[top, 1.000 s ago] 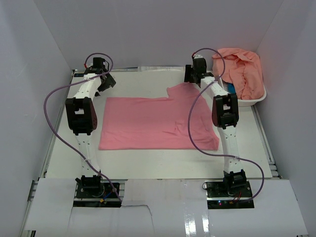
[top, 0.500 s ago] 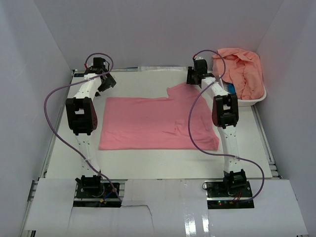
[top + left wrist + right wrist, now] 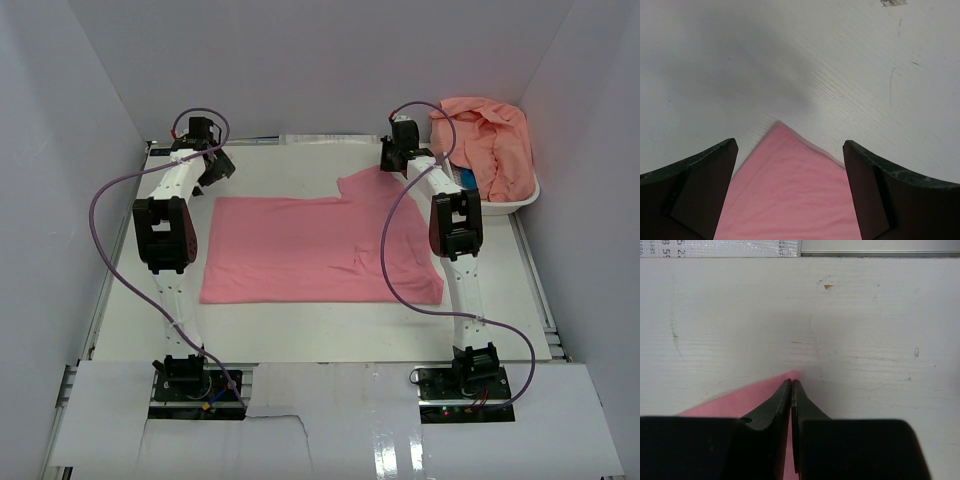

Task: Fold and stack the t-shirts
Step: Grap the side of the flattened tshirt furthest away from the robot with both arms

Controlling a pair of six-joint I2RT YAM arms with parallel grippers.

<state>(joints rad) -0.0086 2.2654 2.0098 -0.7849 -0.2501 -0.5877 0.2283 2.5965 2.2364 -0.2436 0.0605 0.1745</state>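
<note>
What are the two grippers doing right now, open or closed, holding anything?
Left gripper: open, holding nothing, above a corner of the pink t-shirt.
Right gripper: closed, pinching the same t-shirt's sleeve tip.

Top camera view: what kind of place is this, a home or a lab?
Probably a lab test cell, not a home: plain white walls box in a white table, the left arm and right arm are bolted at its near edge, and t-shirts wait in a basket.
</note>
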